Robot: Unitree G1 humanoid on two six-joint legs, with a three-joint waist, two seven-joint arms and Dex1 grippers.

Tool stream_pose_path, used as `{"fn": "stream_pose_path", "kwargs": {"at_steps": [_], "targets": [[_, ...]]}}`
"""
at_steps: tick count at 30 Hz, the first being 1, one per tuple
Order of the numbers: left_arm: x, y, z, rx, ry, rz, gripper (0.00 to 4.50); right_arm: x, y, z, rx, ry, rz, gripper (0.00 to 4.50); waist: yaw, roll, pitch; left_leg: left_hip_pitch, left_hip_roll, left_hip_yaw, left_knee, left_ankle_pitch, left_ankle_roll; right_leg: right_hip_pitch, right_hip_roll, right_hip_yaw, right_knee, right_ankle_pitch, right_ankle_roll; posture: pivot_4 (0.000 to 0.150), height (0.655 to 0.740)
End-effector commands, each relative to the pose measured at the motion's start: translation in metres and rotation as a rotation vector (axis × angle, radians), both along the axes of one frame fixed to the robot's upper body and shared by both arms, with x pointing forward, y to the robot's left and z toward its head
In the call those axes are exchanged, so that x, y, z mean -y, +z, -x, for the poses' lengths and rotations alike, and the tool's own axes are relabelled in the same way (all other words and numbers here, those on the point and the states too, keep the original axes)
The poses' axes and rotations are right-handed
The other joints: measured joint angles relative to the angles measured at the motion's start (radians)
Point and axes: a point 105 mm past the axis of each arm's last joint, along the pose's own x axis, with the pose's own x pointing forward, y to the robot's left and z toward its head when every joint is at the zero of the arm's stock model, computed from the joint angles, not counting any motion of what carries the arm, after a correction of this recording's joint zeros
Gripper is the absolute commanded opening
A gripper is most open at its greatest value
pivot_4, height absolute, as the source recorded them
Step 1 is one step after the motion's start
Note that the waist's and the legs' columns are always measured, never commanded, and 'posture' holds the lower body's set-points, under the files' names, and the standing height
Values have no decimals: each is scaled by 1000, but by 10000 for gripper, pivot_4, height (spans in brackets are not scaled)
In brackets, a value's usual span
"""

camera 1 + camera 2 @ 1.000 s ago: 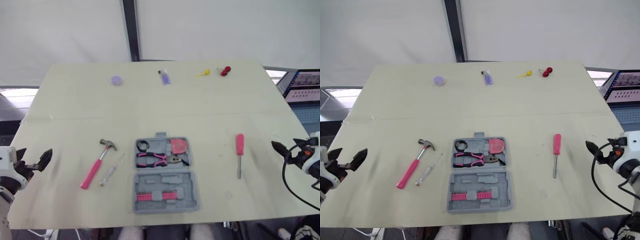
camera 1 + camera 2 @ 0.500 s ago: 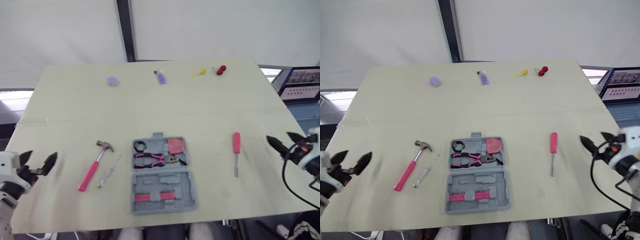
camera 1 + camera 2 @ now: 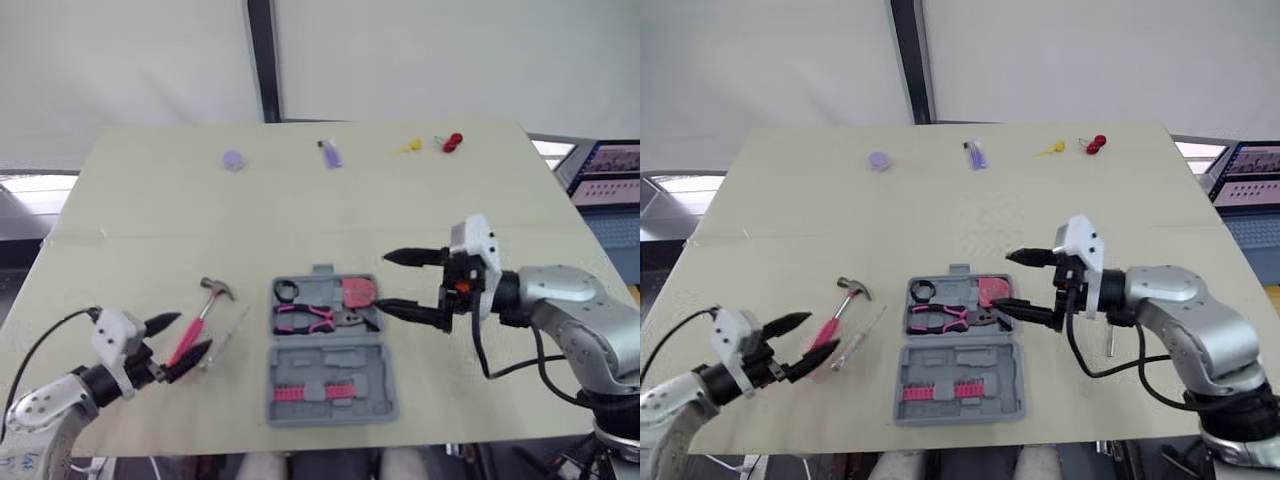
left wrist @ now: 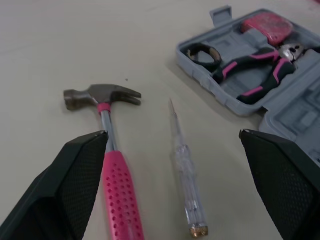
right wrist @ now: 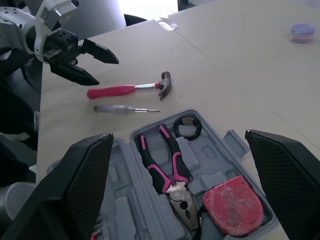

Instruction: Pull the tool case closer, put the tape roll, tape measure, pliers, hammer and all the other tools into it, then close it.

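Case (image 3: 335, 362) lies open at 6 o'clock on the desk (image 3: 300, 220), close to my edge, its two halves flat, one behind the other. Through the right wrist camera I see the far half holding the tape roll (image 5: 187, 125) in its 10 o'clock corner, the pliers (image 5: 165, 160) across the middle and the red tape measure (image 5: 232, 210) in its 2 o'clock corner. The near half carries a row of pink bits (image 3: 305, 393). My right hand (image 3: 383, 281) sits at 3 o'clock of that far half, spread wide and empty, pointing toward 9 o'clock. One tip is just past the tape measure, the other at the case's edge by the pliers' nose, and I cannot tell whether it touches. At 9 o'clock of the case, out on the desk, the hammer (image 4: 112, 165) lies with its head toward 1 o'clock and its pink handle running toward 7 o'clock. The clear tester (image 4: 185, 165) lies just beside it, between hammer and case, apart from both. My left hand (image 3: 193, 332) is at the handle's near end, wide open and holding nothing, aimed toward 2 o'clock. Its wrist camera shows handle and tester lying between the fingers, the handle close to one, and I cannot judge contact. Along the 12 o'clock edge, well apart from the case, lie a purple disc (image 3: 233, 160), a purple stick (image 3: 330, 154), a yellow piece (image 3: 405, 148) and a red piece (image 3: 452, 141). A laptop (image 3: 610, 185) stands off the desk at 3 o'clock.
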Motion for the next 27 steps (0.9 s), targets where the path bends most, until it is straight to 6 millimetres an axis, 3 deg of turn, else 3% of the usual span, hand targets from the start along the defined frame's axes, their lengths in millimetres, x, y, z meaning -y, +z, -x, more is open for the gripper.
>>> {"fn": "stream_pose_path", "kwargs": {"at_steps": [1,3,8,18,27], "targets": [[14,-6,-1,11,-27,-56,45000,-5,9,3,68,29,11,44538,0,0,0,0,0,0,0,0,0,0,0,0,0,0,0,1500,7400],[17,-8,-2,29,-18,-73,45000,-7,9,5,73,38,14,44538,-1,0,0,0,0,0,0,0,0,0,0,0,0,0,0,1500,7400],[20,-10,-1,66,36,-88,22901,-8,11,7,73,41,11,45000,-2,0,0,0,0,0,-1,0,0,0,0,0,0,0,0,1500,7400],[12,-15,-5,96,154,-128,22901,-11,6,3,62,34,4,45000,-1,0,0,0,0,0,0,0,0,0,0,0,0,0,0,1500,7400],[14,-33,-4,20,174,-117,22901,-14,4,1,53,46,1,45000,-1,0,0,0,0,0,0,0,0,0,0,0,0,0,0,1500,7400]]}}
